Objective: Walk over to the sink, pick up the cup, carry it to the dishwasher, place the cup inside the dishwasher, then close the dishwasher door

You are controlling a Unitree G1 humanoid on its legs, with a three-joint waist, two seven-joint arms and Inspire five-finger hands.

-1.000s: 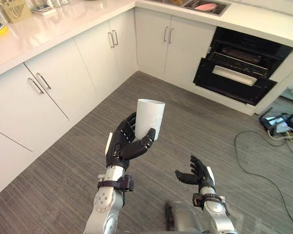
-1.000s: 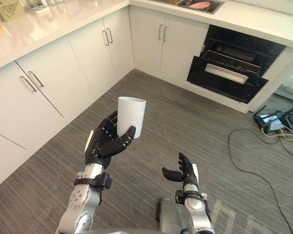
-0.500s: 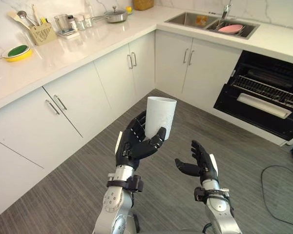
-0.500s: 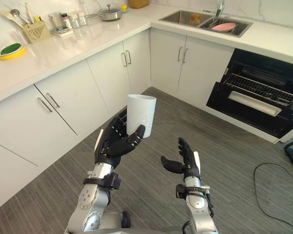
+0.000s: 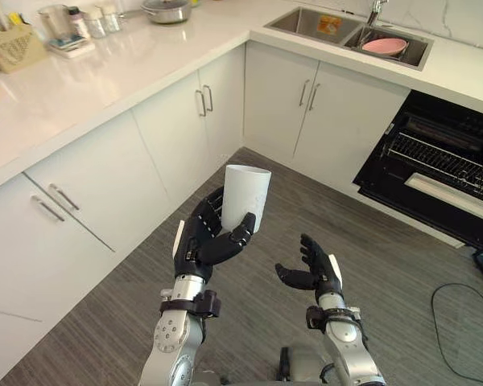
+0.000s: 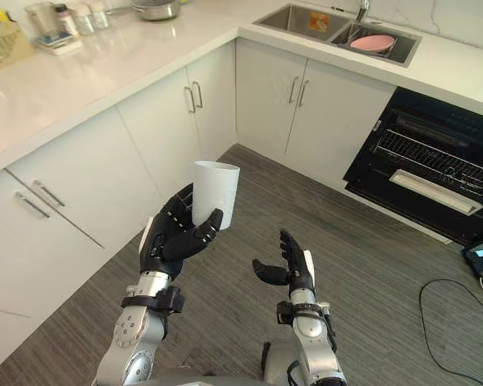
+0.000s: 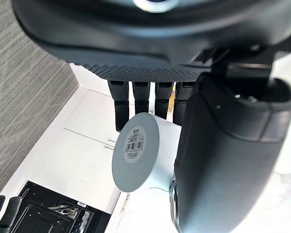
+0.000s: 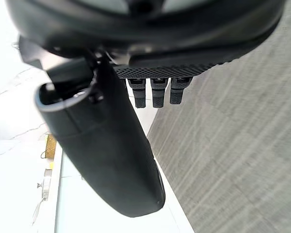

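Robot's left hand [image 5: 208, 241] has fingers & thumb curled round the lower part of a white cup [image 5: 246, 195]. The cup stands upright above the palm, open mouth up. In the left wrist view the cup's flat base faces the wrist, w/ fingers behind one side & the thumb across the other. That is a wrap-round grip, prob. chosen so the cup can't slip or tip while the robot walks. The right hand [image 5: 314, 273] is just beside the left, to its right & a bit lower. It is empty, fingers loosely spread, palm turned toward the cup, likely left free for the door later. The dishwasher [image 5: 443, 165] lies well beyond the right hand & off to its right, door dropped open, rack showing, ready for the cup. The sink [image 5: 302, 20] sits in the counter far beyond the cup, w/ a pink dish [image 5: 384, 46] inside. Judged stage: cup picked up, carry underway; placing & door-closing not yet done.
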